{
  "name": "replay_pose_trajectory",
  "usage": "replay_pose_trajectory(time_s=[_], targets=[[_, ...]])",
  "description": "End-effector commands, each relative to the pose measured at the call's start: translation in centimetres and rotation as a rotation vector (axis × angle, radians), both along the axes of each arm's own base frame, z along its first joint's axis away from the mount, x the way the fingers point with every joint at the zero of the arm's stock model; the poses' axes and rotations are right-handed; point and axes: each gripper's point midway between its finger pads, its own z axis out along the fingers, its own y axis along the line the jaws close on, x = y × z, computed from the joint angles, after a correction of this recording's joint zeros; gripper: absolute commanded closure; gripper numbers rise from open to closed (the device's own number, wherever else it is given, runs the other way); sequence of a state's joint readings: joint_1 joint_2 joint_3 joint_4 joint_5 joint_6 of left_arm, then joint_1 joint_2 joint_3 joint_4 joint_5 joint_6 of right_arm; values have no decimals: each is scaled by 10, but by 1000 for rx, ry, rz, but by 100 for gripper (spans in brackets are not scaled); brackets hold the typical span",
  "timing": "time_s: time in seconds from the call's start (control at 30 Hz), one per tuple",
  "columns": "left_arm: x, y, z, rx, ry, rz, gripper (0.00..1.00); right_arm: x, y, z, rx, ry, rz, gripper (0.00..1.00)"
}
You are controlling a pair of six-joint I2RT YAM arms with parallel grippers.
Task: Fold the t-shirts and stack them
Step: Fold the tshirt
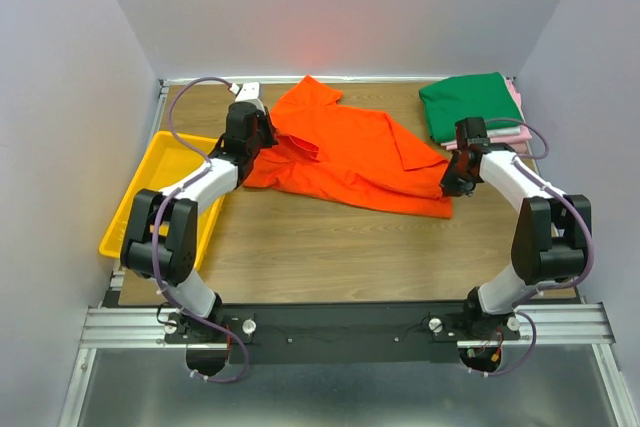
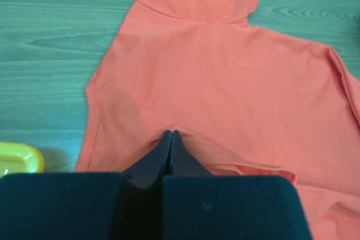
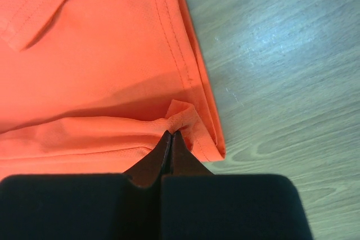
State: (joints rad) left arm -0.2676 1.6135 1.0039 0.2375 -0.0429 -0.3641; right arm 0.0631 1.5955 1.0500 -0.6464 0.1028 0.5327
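Wood table [image 1: 330,247] is taking up most of the top view, w/ the orange t-shirt [image 1: 345,152] lying rumpled and half-spread across the far middle. Yellow tray [image 1: 128,209] is sitting at the left edge, partly under the left arm. Folded green t-shirt [image 1: 470,107] is resting on a pink t-shirt [image 1: 516,97] in the far right corner. Left gripper [image 2: 171,134] is pinching a fold on the orange shirt's left side, fingers squeezed tight on the cloth. Right gripper [image 3: 170,134] is doing the same at the right hem corner, near the stack.
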Motion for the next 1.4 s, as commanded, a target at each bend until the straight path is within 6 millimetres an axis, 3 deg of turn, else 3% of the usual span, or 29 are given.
replay_pose_trajectory(time_s=[0.0, 0.27, 0.33, 0.37, 0.43, 0.47, 0.6, 0.7, 0.8, 0.83, 0.87, 0.93, 1.17, 1.27, 1.37], targets=[[16, -4, 6, -3, -30, -30, 100, 15, -4, 5, 2, -26, 5, 100], [34, -1, -16, 0, 23, -9, 100, 27, -8, -1, -1, -21, -2, 100], [43, -2, -13, -11, 18, -17, 100, 33, -8, -1, 3, -24, -3, 98], [46, -4, -23, -15, 42, -29, 94, 35, -7, -2, 10, -25, 2, 97], [59, -6, -13, -28, 28, -34, 69, 45, -5, 6, 20, -47, 6, 83], [62, -6, -16, -28, 45, -31, 53, 49, -2, 9, 31, -57, 14, 65], [68, -9, 14, -46, -5, -28, 40, 59, 0, 39, 42, -144, 23, 33], [59, -6, 26, -51, -25, -22, 39, 56, -5, 53, 14, -180, 31, 30], [43, -9, 18, -58, -19, -48, 39, 47, -7, 63, -1, -213, 40, 29], [32, -14, 2, -71, 13, -72, 39, 44, -2, 63, 22, -219, 56, 29], [29, -17, 3, -86, -3, -88, 39, 42, 2, 65, 41, -231, 69, 29], [18, -29, -10, -118, 11, -123, 40, 34, 23, 53, 112, -238, 127, 29], [0, -57, -54, -170, 87, -203, 41, 18, 65, 25, 225, -208, 233, 29], [-6, -55, -71, -170, 124, -192, 41, 14, 71, 14, 257, -195, 249, 28], [-11, -51, -81, -162, 145, -176, 41, 19, 63, 6, 210, -185, 233, 28]])
